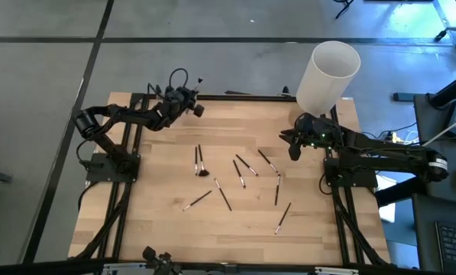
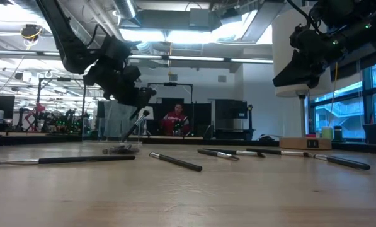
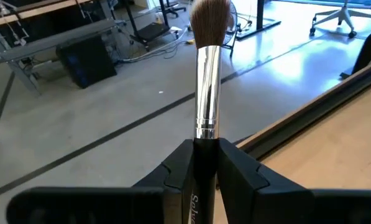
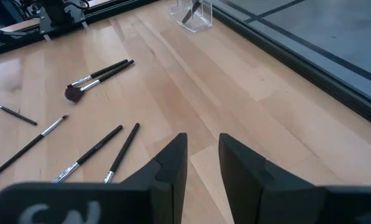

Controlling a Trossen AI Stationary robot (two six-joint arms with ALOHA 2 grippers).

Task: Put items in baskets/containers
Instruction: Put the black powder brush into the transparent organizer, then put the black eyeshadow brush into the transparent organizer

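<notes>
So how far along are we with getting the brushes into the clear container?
Early days. The clear container at the table's far edge seems to hold something dark, perhaps one brush. The left gripper is shut on a brush, raised near the far edge. The right gripper hovers open and empty. About nine loose brushes lie on the table.

We see a pale, smooth wood table [image 1: 166, 221]. The brush [image 3: 207, 93] shows soft brown bristles, a glossy metal ferrule and a black handle. Beside the table's edge stands a clear plastic cup [image 4: 191, 14].
</notes>
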